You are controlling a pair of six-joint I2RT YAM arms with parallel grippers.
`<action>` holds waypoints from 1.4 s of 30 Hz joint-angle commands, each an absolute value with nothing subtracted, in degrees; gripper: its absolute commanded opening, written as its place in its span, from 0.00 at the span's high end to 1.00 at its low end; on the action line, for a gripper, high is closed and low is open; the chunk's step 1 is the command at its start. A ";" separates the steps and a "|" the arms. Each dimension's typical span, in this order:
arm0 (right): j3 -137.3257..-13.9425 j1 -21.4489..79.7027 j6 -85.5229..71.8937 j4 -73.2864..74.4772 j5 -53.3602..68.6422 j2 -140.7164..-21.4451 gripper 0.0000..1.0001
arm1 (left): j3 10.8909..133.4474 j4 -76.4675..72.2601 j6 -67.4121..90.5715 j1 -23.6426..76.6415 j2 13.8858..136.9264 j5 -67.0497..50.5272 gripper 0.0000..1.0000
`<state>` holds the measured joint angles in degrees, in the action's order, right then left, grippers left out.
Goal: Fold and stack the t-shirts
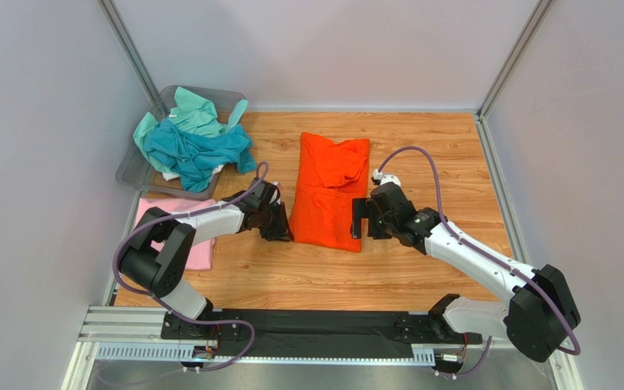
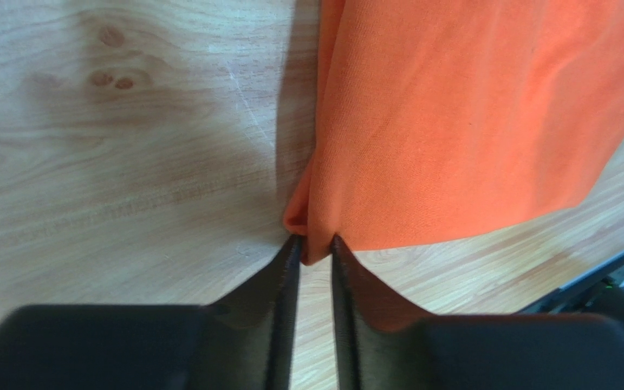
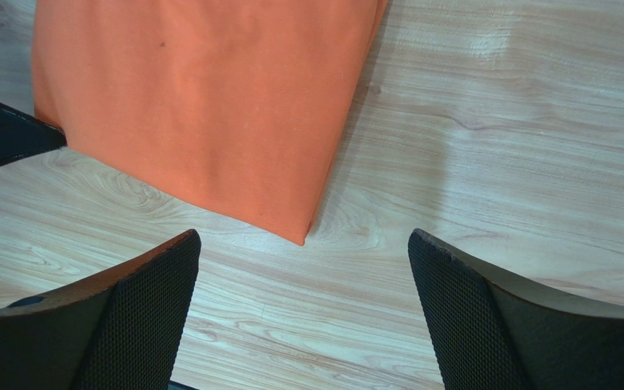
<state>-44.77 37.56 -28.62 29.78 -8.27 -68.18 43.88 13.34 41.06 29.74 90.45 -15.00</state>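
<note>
Left fingers [image 2: 284, 280] are pinched down on the near-left corner of the orange t-shirt [image 1: 327, 191], with a little tuck of cloth caught between the tips. The right fingers [image 3: 154, 296] are spread wide and hold nothing. The near-right corner sits just ahead of them, not touching.

That shirt lies mid-surface as a long strip running away from the arms, with a lumpy sleeve bit at its far right. Looks like the next job is folding the near hem up to the far end. My take: get the right side to bite every layer at that corner, then lift both corners level so the hem doesn't skew.

Room-wise, the bare wood surface [image 1: 441, 150] is open to the right and nearer the arms. On the left it's tighter: the pink t-shirt [image 1: 201, 253] lies flat by the left arm, and the grey bin [image 1: 130, 172] with the teal t-shirt [image 1: 197, 153] and mint t-shirt [image 1: 196, 110] is behind it. The shirt's far end already sits close to the back edge, so don't overshoot.
</note>
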 commanded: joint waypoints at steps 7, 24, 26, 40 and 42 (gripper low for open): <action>-40.78 37.35 -26.29 27.17 -0.89 -69.43 0.02 | 44.91 13.18 39.73 29.53 92.37 -13.01 1.00; -42.71 39.20 -20.39 21.18 3.25 -84.11 0.34 | 42.01 11.78 40.08 29.53 89.74 -12.75 1.00; -42.71 39.29 -20.65 20.92 3.95 -84.72 0.44 | 41.75 11.78 40.17 29.53 89.39 -12.39 1.00; -41.75 39.81 -21.71 20.48 6.94 -83.86 0.95 | 39.64 12.04 40.96 29.53 85.96 -11.51 1.00; -41.57 40.17 -22.67 21.61 8.96 -82.71 0.98 | 38.50 12.48 41.39 29.53 83.34 -11.51 1.00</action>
<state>-41.80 39.38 -21.45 21.89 6.07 -84.40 40.07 11.00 41.19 29.74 87.26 -12.84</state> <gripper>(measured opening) 0.038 0.008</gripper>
